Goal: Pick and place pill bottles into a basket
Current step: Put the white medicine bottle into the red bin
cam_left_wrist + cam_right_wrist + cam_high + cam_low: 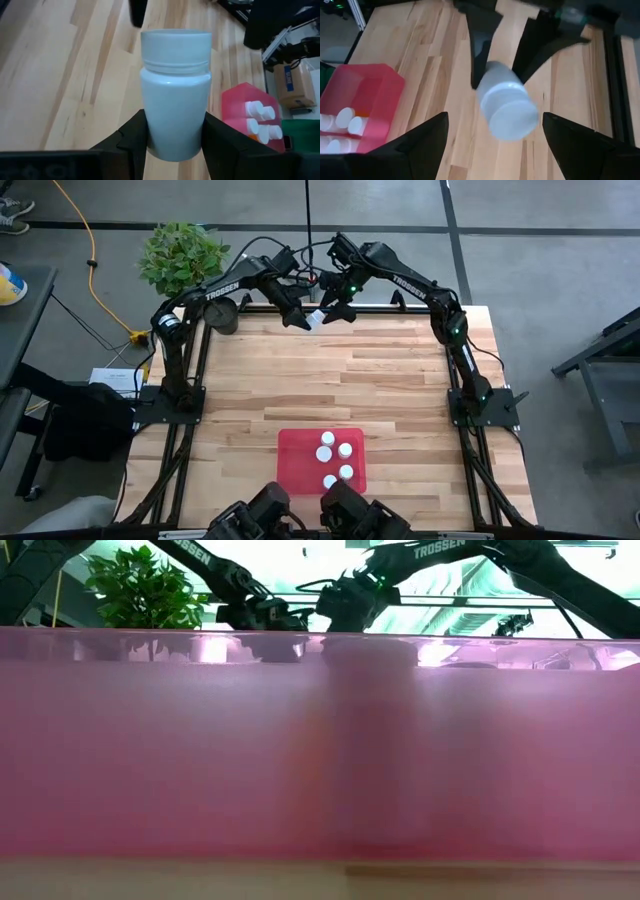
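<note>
the red basket sits on the wooden table at its near edge, about midway across. inside it stand five pill bottles with round white caps, grouped toward the basket's right half; the left half of its floor is bare. in the low view the basket's translucent wall fills nearly the whole picture, and a blurred bottle shape shows through it.

well beyond the basket, at the table's far edge, both arms meet above the wood. the left gripper is clamped on a sixth pill bottle, a white one with a white cap, its two dark fingers pressing the lower body from either side. the right gripper hovers just beside that bottle with its fingers spread wide and nothing between them.

farther still from the basket, off the table's far left corner, stands a leafy green plant, with a small dark pot beside it.
</note>
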{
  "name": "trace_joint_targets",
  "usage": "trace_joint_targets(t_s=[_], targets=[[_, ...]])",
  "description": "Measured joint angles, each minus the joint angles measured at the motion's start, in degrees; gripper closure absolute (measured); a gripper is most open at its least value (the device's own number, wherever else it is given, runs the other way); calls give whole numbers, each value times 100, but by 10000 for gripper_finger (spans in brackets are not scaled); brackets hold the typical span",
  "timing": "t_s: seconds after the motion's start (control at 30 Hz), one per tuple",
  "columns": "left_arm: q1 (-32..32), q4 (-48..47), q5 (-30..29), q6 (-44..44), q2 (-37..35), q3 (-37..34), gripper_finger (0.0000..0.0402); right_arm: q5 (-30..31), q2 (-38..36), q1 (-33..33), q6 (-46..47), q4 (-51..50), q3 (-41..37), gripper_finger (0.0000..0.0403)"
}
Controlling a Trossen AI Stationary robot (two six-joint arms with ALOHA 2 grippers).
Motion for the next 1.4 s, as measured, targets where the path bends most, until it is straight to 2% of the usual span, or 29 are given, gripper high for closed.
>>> trace_joint_targets(t_s=[0.2, 1.1, 1.23, 1.4], targets=[[-37, -21, 108, 0, 2, -2, 220, 0, 12, 1, 177, 313, 0, 89], [-161, 96, 203, -44, -46, 46, 221, -14, 66, 125, 263, 235, -96, 93], [-160, 88, 200, -46, -46, 46, 221, -20, 66, 154, 226, 218, -96, 122], [-160, 90, 193, -48, -46, 46, 221, -15, 66, 176, 164, 146, -96, 202]])
